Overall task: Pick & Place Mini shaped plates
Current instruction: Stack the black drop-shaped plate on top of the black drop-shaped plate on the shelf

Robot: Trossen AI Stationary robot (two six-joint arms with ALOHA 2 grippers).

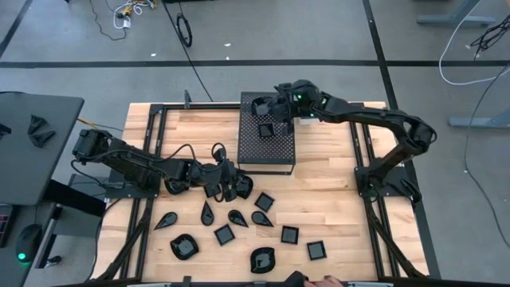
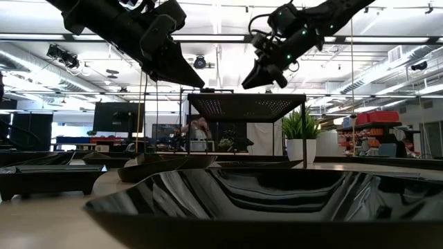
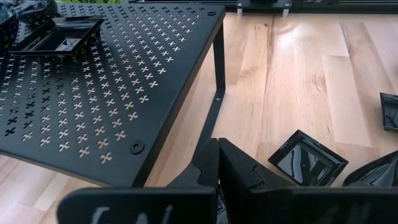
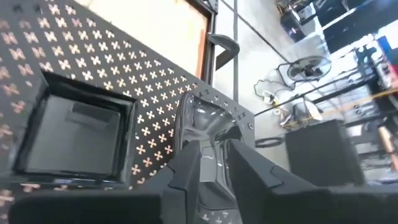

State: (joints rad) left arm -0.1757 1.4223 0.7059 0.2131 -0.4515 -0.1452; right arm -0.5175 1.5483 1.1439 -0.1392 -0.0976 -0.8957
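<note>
Counting what the high view gives me, I judge the job barely begun: one square plate sits on the perforated box, roughly a dozen mini shaped plates lie on the table. My right gripper hovers over the box's far corner, fingers parting around a leaf-shaped plate. My left gripper is empty, shut tight, near the box's front.

Both arms are matte black, jointed, with black cables looping alongside; green indicator lights glow on the right arm above the perforated box.
</note>
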